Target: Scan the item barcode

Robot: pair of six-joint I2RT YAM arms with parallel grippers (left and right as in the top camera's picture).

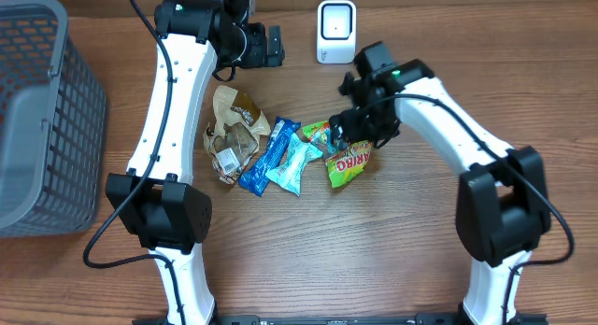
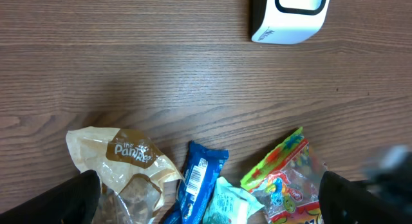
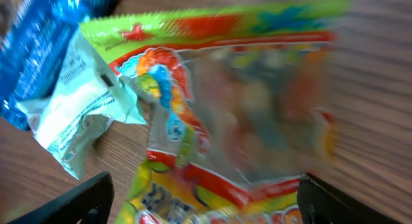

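Four snack packets (image 1: 280, 155), one scanner (image 1: 335, 31), one basket (image 1: 84, 110)

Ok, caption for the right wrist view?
Open right gripper over the green-and-red candy bag, pale teal wrapper beside it.

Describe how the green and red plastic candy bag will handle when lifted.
The green and red plastic candy bag looks floppy: thin film lying flat. Probably light, with no sweets showing behind the clear window. The glossy film may slip.

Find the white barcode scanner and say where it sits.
In the overhead view the white scanner stands at the far middle of the table, beyond the pile of snack packets.
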